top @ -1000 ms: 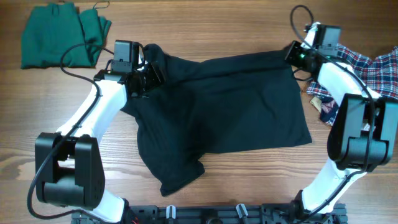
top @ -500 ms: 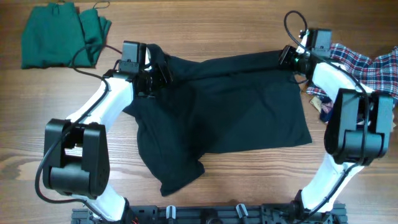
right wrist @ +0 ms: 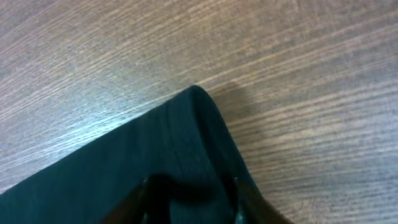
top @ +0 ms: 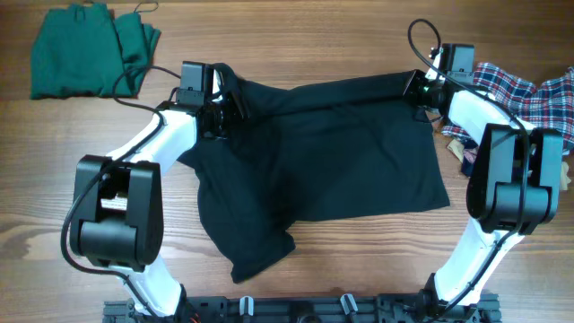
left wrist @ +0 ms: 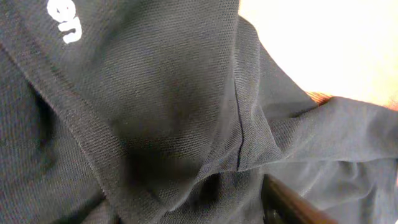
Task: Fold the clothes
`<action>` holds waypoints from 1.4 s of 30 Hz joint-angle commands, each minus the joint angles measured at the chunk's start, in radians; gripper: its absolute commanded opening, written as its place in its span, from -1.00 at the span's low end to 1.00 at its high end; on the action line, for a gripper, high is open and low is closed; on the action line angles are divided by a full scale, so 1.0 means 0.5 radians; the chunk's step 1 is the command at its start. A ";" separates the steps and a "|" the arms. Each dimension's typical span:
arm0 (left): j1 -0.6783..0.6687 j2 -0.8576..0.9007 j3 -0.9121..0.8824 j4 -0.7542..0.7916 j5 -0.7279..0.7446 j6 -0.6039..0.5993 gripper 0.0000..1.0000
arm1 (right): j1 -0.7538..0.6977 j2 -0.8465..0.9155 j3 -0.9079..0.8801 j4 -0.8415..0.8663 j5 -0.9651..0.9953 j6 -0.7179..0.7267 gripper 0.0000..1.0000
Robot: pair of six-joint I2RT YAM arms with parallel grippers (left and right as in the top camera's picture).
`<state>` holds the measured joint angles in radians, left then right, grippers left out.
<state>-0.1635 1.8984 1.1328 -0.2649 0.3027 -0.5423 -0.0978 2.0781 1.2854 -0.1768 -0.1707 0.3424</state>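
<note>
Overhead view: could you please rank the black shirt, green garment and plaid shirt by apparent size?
1. The black shirt, clearly largest.
2. The green garment and plaid shirt: about alike. The right arm and the frame edge hide part of the plaid shirt, so they are left unranked.

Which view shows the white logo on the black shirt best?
Left wrist: the logo is close, its white letters partly cut by the frame's edge. Overhead shows most of the shirt but no logo; right wrist shows only a shirt corner.
</note>
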 commanded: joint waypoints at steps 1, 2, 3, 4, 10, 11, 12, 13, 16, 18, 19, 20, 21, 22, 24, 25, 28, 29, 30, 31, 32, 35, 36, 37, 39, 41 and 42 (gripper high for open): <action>-0.006 0.027 0.026 -0.001 0.047 0.006 -0.47 | -0.003 0.056 0.013 0.018 0.031 -0.003 -0.40; -0.006 0.027 0.026 -0.002 0.047 0.007 -0.66 | -0.006 0.056 0.013 0.024 0.037 -0.003 -0.42; -0.006 0.027 0.026 -0.008 0.047 0.007 -0.88 | -0.014 0.056 0.013 0.024 0.036 0.003 -0.48; -0.006 0.027 0.026 -0.011 0.047 0.007 -0.92 | -0.024 0.056 0.013 0.024 0.036 0.003 -0.53; -0.006 0.025 0.026 -0.073 0.047 0.008 -0.92 | -0.090 0.055 0.013 0.011 0.034 0.018 -0.92; -0.006 0.022 0.026 -0.088 0.047 0.008 -0.92 | -0.094 0.055 0.013 0.008 0.027 0.018 -0.91; -0.006 0.018 0.026 -0.101 0.047 0.008 -0.92 | -0.095 0.055 0.013 0.007 0.027 0.016 -0.91; -0.006 0.005 0.026 -0.123 0.047 0.011 -0.92 | -0.095 0.055 0.013 0.007 0.025 0.012 -0.92; -0.006 -0.056 0.027 -0.153 0.060 0.024 -0.92 | -0.095 0.055 0.014 0.006 0.011 -0.001 -0.91; -0.006 -0.132 0.026 -0.179 0.060 0.031 -0.92 | -0.095 0.055 0.014 0.008 0.011 0.001 -0.92; -0.006 -0.168 0.026 -0.193 0.060 0.031 -0.92 | -0.095 0.054 0.014 0.008 0.011 0.001 -0.91; -0.006 -0.192 0.026 -0.211 0.060 0.031 -0.92 | -0.095 0.051 0.014 0.008 0.012 -0.001 -0.91; -0.006 -0.211 0.026 -0.228 0.060 0.031 -0.92 | -0.098 0.043 0.014 0.008 0.012 -0.003 -0.92; -0.006 -0.224 0.026 -0.243 0.061 0.031 -0.92 | -0.098 0.031 0.014 0.008 0.012 -0.004 -0.91; -0.006 -0.226 0.026 -0.267 0.063 0.031 -0.92 | -0.097 0.000 0.014 0.007 0.012 -0.003 -0.91; -0.006 -0.226 0.026 -0.278 0.063 0.031 -0.92 | -0.097 -0.017 0.014 0.005 0.012 -0.004 -0.91; -0.006 -0.228 0.026 -0.290 0.122 0.031 -0.92 | -0.098 -0.056 0.014 -0.007 0.012 -0.004 -0.91; -0.006 -0.230 0.026 -0.290 0.148 0.030 -0.92 | -0.098 -0.066 0.014 -0.011 0.012 -0.004 -0.91; -0.006 -0.237 0.026 -0.297 0.159 0.030 -0.92 | -0.098 -0.069 0.014 -0.023 0.012 -0.005 -0.92; -0.006 -0.243 0.026 -0.312 0.163 0.031 -0.92 | -0.098 -0.072 0.014 -0.033 0.013 -0.005 -0.92; -0.005 -0.253 0.026 -0.319 0.164 0.047 -0.92 | -0.098 -0.072 0.014 -0.041 0.013 -0.012 -0.91; -0.006 -0.281 0.026 -0.349 0.164 0.083 -0.92 | -0.098 -0.077 0.014 -0.055 0.011 -0.018 -0.91; -0.006 -0.289 0.026 -0.378 0.165 0.082 -0.92 | -0.097 -0.085 0.014 -0.070 0.011 -0.018 -0.91; -0.005 -0.297 0.026 -0.409 0.165 0.082 -0.92 | -0.097 -0.105 0.014 -0.096 0.012 -0.020 -0.91; -0.004 -0.297 0.026 -0.444 0.164 0.084 -0.92 | -0.097 -0.146 0.014 -0.120 0.011 -0.040 -0.91; -0.004 -0.297 0.026 -0.443 0.163 0.085 -0.92 | -0.098 -0.180 0.014 -0.126 0.014 -0.057 -0.91; -0.004 -0.297 0.026 -0.445 0.163 0.085 -0.92 | -0.098 -0.198 0.014 -0.127 0.014 -0.057 -0.91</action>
<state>-0.1635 1.7744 1.1328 -0.4831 0.3660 -0.5236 -0.1421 2.0445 1.2854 -0.2398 -0.1715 0.3347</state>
